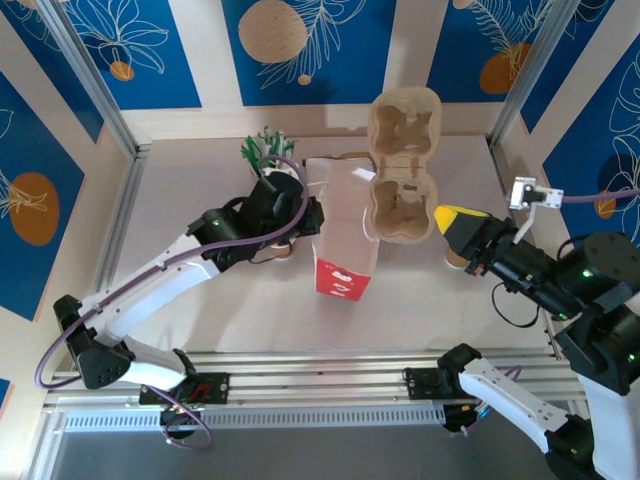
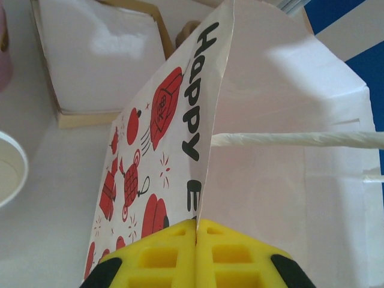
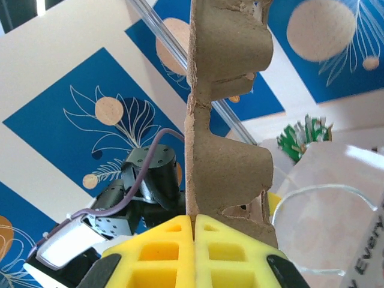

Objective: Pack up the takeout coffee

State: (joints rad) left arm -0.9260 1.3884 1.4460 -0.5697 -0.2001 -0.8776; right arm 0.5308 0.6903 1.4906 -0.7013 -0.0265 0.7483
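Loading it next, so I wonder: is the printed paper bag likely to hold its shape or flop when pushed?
Probably floppy: the paper bag looks like thin sheet, pinched at one edge by the left pincer. Likely light and tippy: it stands tall on a narrow base.

The left arm (image 1: 140, 290) and the right arm (image 1: 500, 385) both have white shells between black joint housings, and small green lights (image 1: 214, 217) glow on the joints. A purple cable (image 1: 170, 262) runs along the left one. The fingers (image 2: 162, 258) are yellow, moulded with square recesses and black at the outer corners.
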